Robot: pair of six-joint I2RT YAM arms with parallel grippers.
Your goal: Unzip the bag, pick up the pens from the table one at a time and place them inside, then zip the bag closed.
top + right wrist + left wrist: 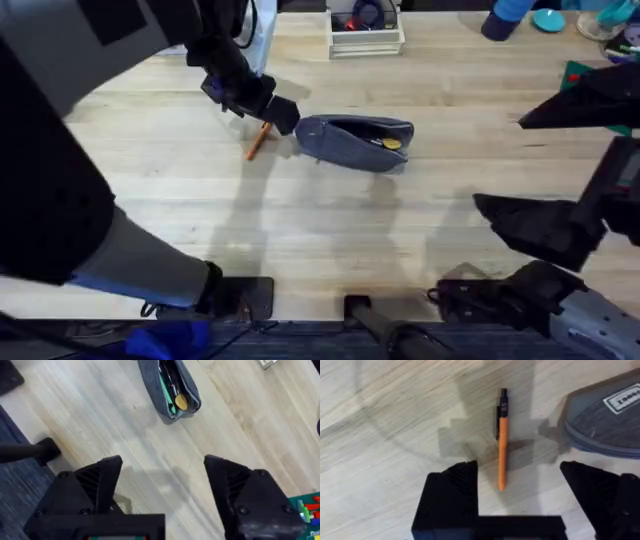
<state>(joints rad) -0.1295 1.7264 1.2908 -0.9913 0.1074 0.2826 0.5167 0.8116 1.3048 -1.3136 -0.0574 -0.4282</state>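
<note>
Pen (502, 440) lies between the left tool's (520, 477) spread fingers, seemingly untouched.

"0.5" on the dark clip of the orange pen (502, 440); white label on the bag (605, 420) illegible.

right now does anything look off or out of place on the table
Nothing stands out. The bag lies unzipped on the table with pen ends showing in its opening, and one orange pen lies flat beside it, between the open fingers of the left gripper. Nothing looks spilled or damaged.
</note>
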